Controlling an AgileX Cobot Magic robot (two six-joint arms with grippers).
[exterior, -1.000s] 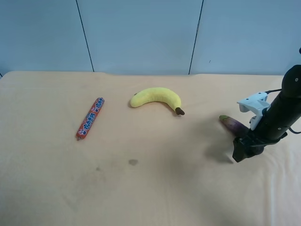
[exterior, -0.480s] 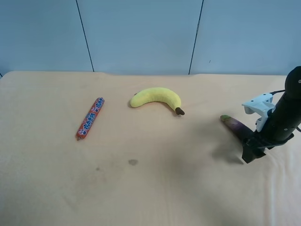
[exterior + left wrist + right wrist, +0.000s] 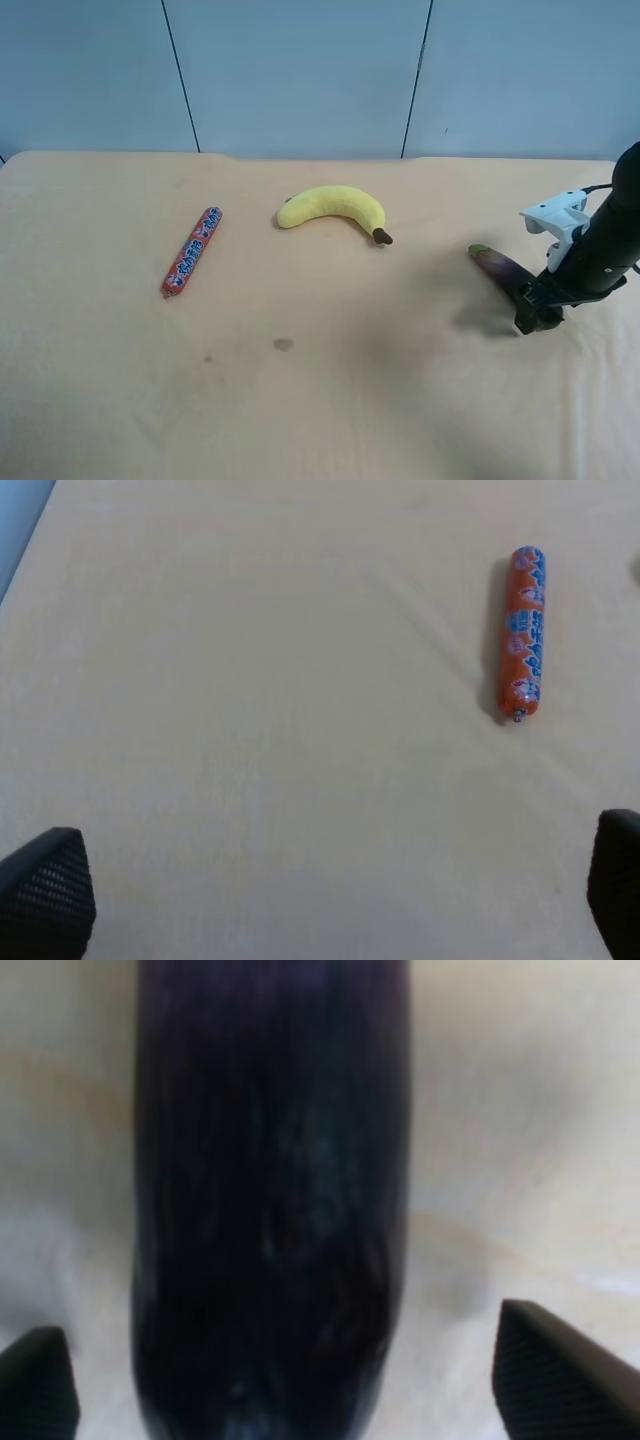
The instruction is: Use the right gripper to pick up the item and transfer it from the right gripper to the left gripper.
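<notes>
Pick step, grasp not yet made. Right gripper [image 3: 536,313] sits low at the table [image 3: 300,400], straddling the dark end of the eggplant [image 3: 497,263]. In the right wrist view its fingers [image 3: 555,1370] stand apart, one on each side of the body, neither touching it. The eggplant lies flat on the table, stem end on the banana's [image 3: 335,205] side. Next move as I judge it: close squarely on the body, since the glossy skin may slip, then lift and carry it toward the left gripper [image 3: 330,885]. That one hangs with fingers wide apart above the table, sausage [image 3: 527,630] in its view.
</notes>
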